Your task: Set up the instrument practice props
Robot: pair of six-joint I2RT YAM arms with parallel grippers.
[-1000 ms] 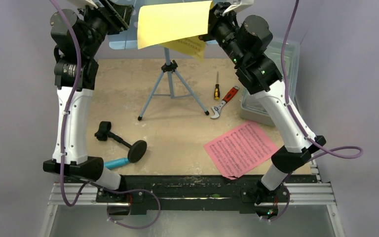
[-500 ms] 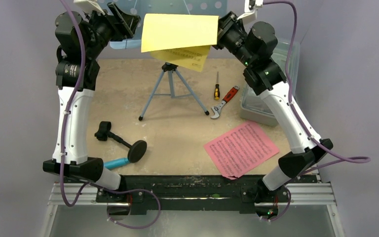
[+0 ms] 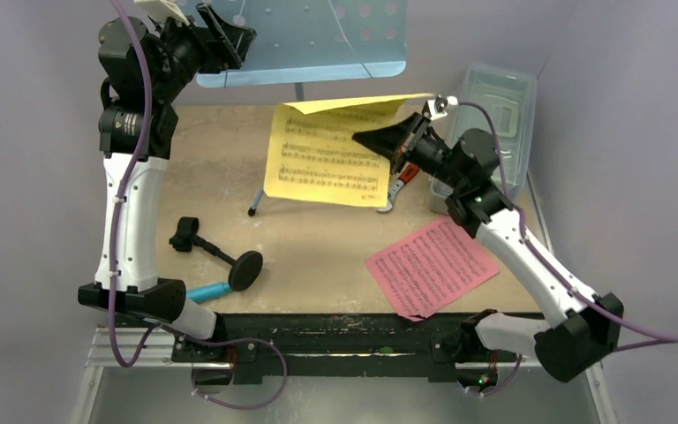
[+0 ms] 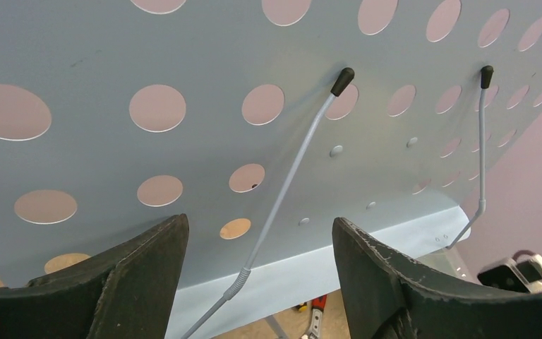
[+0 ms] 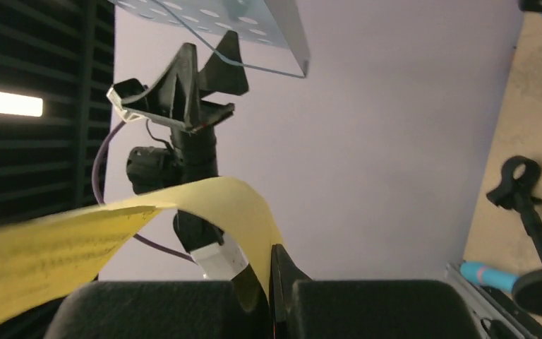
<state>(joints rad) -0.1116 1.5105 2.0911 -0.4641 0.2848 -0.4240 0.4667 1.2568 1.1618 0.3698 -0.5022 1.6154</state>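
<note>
On the far left, the left claw [image 4: 257, 224] is raised high at the back of the table, its two fingers spread wide and released, gripping nothing; it hovers by the left edge of the light blue music stand [image 3: 318, 35], and from its wrist the perforated desk fills the view, with a thin wire page holder [image 4: 289, 183] running up between the open fingers. Below it on the tabletop [image 3: 318, 247], the black mic stand [image 3: 221, 254] lies on its side, round base toward the near edge. Just beside that base the cyan microphone [image 3: 207, 291] lies partly tucked under the left arm. The music stand is upright at the back centre, one tripod foot showing below the yellow page [image 3: 327, 163]. That page hangs in the air in front of and lower than the desk, printed side up, not touching it. The right claw [image 3: 371, 139] is clenched on the page's right edge, the paper pinched between its closed fingers. Further right, the pink page [image 3: 431, 265] lies flat near the front edge, and a clear plastic box [image 3: 494, 97] sits at the back right corner.
</note>
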